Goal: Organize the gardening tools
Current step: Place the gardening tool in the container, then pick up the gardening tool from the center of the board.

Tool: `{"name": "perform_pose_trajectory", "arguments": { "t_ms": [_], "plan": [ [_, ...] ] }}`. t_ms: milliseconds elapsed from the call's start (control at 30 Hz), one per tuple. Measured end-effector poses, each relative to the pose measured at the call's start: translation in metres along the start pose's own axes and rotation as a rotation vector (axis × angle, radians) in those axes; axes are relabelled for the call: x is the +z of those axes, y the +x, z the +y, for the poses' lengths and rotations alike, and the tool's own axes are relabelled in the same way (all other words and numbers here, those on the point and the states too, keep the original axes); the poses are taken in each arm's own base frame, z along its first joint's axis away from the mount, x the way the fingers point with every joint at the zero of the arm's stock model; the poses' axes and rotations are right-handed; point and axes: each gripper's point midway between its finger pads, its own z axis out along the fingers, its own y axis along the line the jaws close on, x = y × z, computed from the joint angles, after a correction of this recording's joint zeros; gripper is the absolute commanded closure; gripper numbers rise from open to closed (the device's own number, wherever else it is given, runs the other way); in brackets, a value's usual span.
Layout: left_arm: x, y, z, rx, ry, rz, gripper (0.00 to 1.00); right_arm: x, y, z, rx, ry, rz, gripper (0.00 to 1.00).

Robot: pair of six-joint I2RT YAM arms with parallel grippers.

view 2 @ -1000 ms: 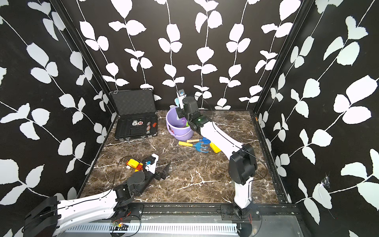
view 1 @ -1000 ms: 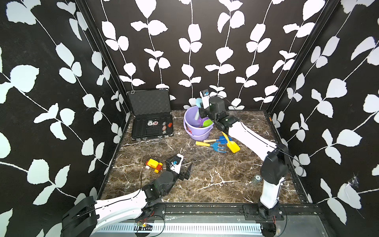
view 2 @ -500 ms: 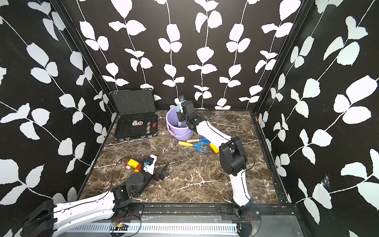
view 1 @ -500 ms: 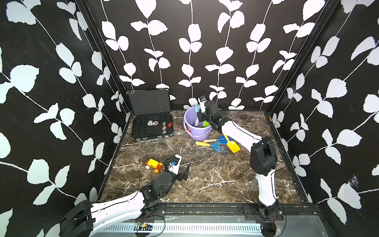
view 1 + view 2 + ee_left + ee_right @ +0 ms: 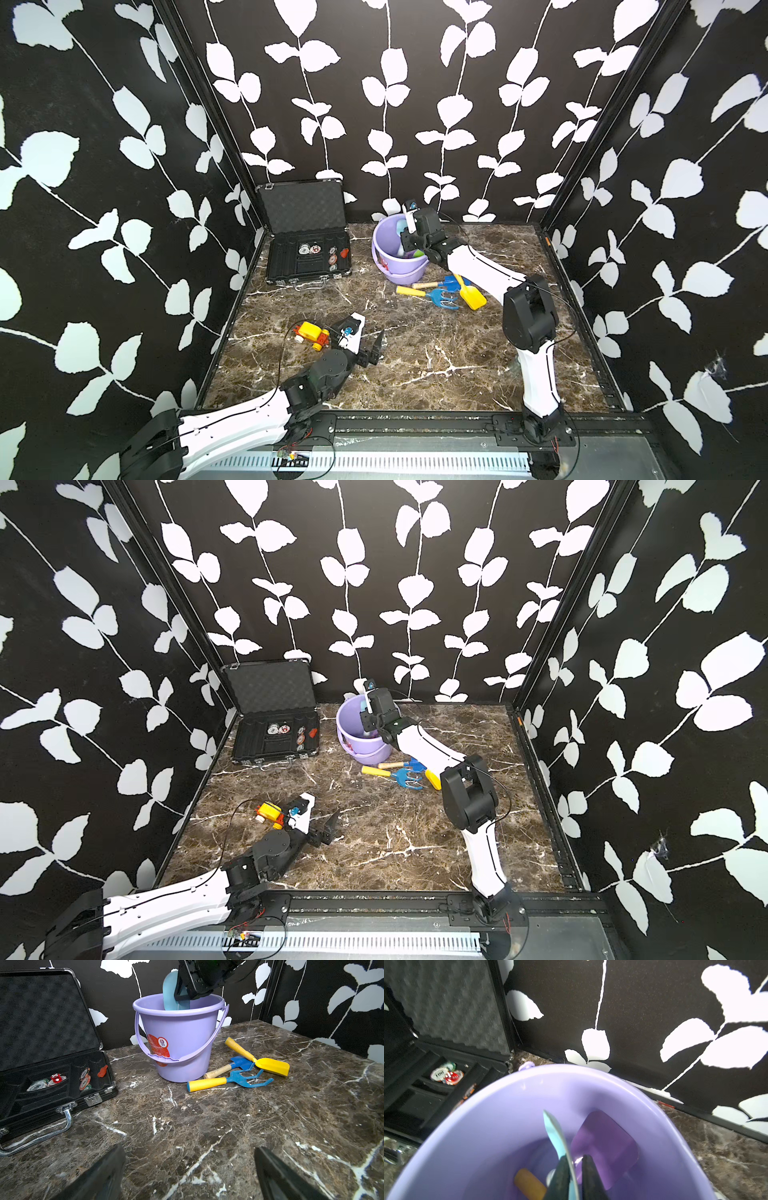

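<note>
Roughly half done, I judge: the lavender bucket (image 5: pixel 400 268) at the back edge of the desk (image 5: pixel 207 1126) holds a purple spade (image 5: pixel 604 1147) and the light-blue scoop (image 5: pixel 172 991), which the right gripper (image 5: pixel 575 1157) flanks with its jaws, though I cannot tell whether they grip it; the left gripper (image 5: pixel 189 1148) has its jaws spread wide and empty; the yellow scoop (image 5: pixel 272 1066), blue spade (image 5: pixel 242 1062) and blue rake (image 5: pixel 247 1081) lie on the desk just beside the bucket.

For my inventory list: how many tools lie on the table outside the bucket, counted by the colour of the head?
Blue: 2 (rake, spade)
Yellow: 1 (scoop)
Total: 3
</note>
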Motion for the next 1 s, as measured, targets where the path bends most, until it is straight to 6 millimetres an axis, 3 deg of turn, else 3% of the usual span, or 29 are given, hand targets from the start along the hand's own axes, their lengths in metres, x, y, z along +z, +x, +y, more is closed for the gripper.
{"name": "perform_pose_trajectory", "arguments": {
  "t_ms": [233,333,533,733,833,1000],
  "plan": [
    [0.0,0.004,0.01,-0.022,-0.058,0.014,0.02,0.001,0.006,-0.01,0.029,-0.003,0.027,0.59],
    [-0.001,0.006,0.013,-0.026,-0.076,0.019,0.01,-0.001,0.01,-0.011,0.029,-0.011,0.061,0.57],
    [-0.001,0.008,0.017,-0.042,-0.1,0.024,0.01,-0.015,-0.004,-0.009,0.044,-0.035,0.067,0.47],
    [-0.001,0.009,0.019,-0.05,-0.111,0.025,0.01,-0.057,-0.035,-0.013,0.096,-0.045,0.023,0.41],
    [-0.001,0.009,0.019,-0.053,-0.111,0.025,0.01,-0.084,-0.049,-0.024,0.148,-0.041,-0.013,0.39],
    [-0.001,0.009,0.019,-0.053,-0.11,0.026,0.01,-0.114,-0.04,-0.064,0.26,0.015,-0.028,0.32]
  ]
}}
